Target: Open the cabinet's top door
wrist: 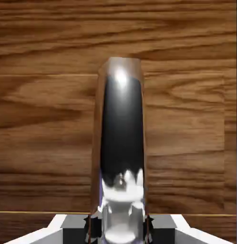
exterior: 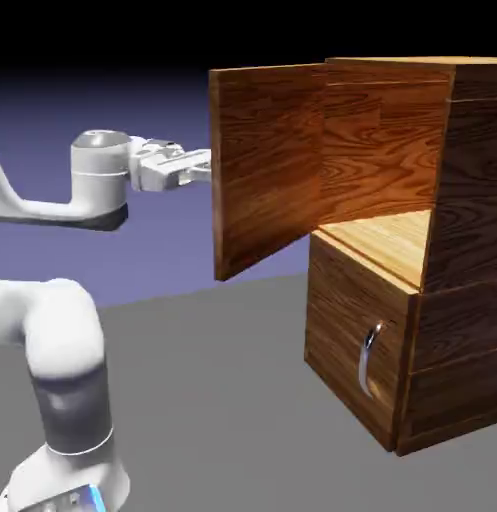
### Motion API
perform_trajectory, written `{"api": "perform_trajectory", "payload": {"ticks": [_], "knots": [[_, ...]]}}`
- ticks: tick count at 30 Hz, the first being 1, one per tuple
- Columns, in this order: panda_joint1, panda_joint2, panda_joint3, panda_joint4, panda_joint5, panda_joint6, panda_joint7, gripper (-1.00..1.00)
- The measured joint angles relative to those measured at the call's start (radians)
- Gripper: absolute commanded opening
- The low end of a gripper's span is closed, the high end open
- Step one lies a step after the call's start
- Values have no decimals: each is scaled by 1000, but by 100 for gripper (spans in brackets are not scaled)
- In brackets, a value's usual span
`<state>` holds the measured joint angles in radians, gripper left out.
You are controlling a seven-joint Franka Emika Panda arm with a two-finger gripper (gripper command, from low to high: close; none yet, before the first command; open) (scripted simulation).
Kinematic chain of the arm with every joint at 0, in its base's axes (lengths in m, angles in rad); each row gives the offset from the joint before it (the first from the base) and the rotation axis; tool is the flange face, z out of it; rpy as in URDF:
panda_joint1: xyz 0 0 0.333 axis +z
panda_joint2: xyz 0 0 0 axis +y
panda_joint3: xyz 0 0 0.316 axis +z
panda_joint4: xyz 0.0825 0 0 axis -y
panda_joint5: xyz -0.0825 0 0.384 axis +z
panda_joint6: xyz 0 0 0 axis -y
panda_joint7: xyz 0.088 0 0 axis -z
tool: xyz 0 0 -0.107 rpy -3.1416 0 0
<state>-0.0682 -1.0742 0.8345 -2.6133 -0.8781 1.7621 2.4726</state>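
silver handle (wrist: 121,128) sits between the closed fingers (wrist: 119,228); maintain this grip and guide the open door (exterior: 267,165) along its hinge arc, without twisting.

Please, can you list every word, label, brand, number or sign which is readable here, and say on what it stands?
There is no readable text in either picture: none on the reddish-brown wood-grain cabinet, its curved silver metal handle or the white robot arm.
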Motion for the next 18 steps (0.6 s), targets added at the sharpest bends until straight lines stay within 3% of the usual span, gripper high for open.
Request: {"api": "perform_trajectory", "payload": {"ticks": [16,17,18], "knots": [[-537,105,488,568,267,-548,-33,-100],[-572,100,510,602,277,-574,-39,100],[-572,101,510,602,277,-575,-39,100]]}}
